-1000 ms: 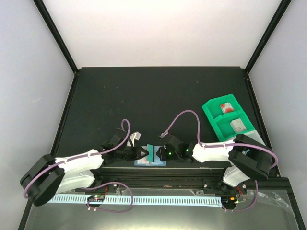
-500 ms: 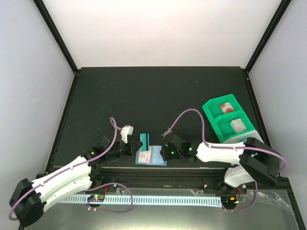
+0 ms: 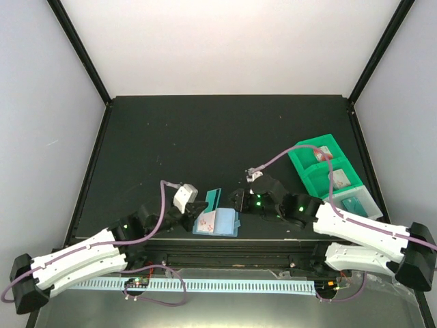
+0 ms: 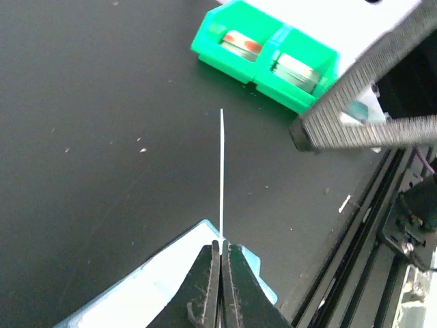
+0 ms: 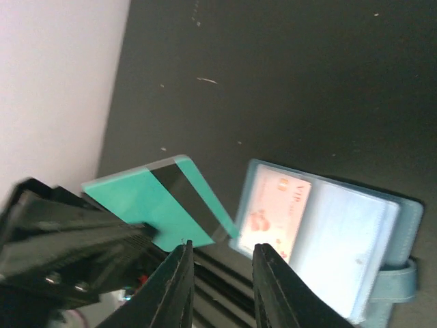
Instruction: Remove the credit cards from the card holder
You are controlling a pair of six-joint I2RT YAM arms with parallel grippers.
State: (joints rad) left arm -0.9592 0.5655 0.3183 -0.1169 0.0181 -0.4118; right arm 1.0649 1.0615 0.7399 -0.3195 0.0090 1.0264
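The card holder [image 3: 222, 223] lies open and flat at the table's near edge, light blue, with a white credit card with a red blotch [image 5: 276, 215] in its left panel. My left gripper [image 3: 200, 207] is shut on a teal credit card [image 3: 214, 198] with a black stripe, holding it on edge just above the holder's left side. In the left wrist view the card [image 4: 222, 164] shows edge-on as a thin line rising from the shut jaws [image 4: 222, 249]. My right gripper [image 3: 237, 199] hovers open just right of the teal card [image 5: 153, 201], nothing between its fingers [image 5: 179, 273].
A green compartment tray [image 3: 305, 148] stands at the right, holding a red-blotched card [image 3: 319, 154], a pale card [image 3: 339, 179] and something teal in the nearest section [image 3: 356, 203]. The black frame rail [image 3: 225, 247] runs just in front of the holder.
The right gripper has opened and drawn back up and right from the card holder. The left gripper now holds the teal card, tilted above the opened holder.
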